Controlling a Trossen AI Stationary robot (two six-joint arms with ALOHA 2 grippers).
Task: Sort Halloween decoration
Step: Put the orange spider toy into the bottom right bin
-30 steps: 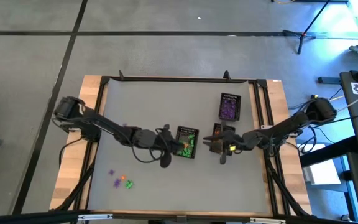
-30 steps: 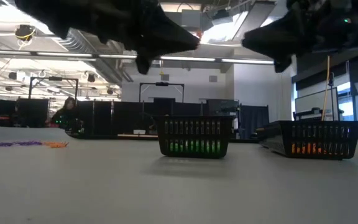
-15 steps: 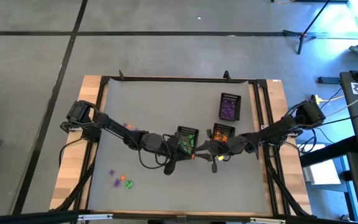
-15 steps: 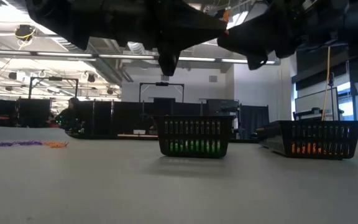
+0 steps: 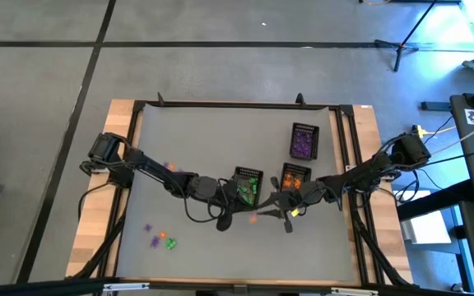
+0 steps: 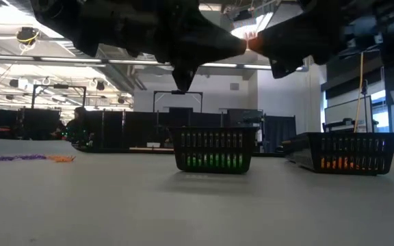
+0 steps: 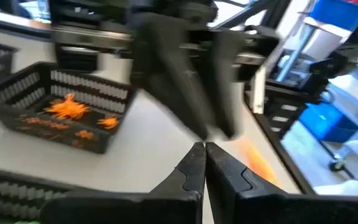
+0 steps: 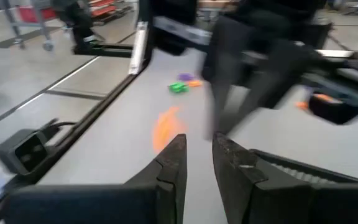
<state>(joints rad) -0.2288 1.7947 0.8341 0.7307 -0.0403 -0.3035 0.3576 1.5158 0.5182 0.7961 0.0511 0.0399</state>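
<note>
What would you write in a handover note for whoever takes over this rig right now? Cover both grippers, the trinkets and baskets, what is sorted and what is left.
Left gripper: shut, nothing seen between its fingers, above the table beside the green basket.
Right gripper: nearly shut, facing it, near the orange basket.
An orange trinket shows between the two; whether either holds it cannot be told.
Done: green, orange and purple basket each hold matching pieces.
Left: that orange piece, plus the loose trinkets at the table's front left and by the left arm farther back.

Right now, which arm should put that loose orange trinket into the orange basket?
Right. The orange trinket lies beside the right gripper, whose arm already crosses the orange basket; the left gripper sits farther away, fingers shut.
</note>
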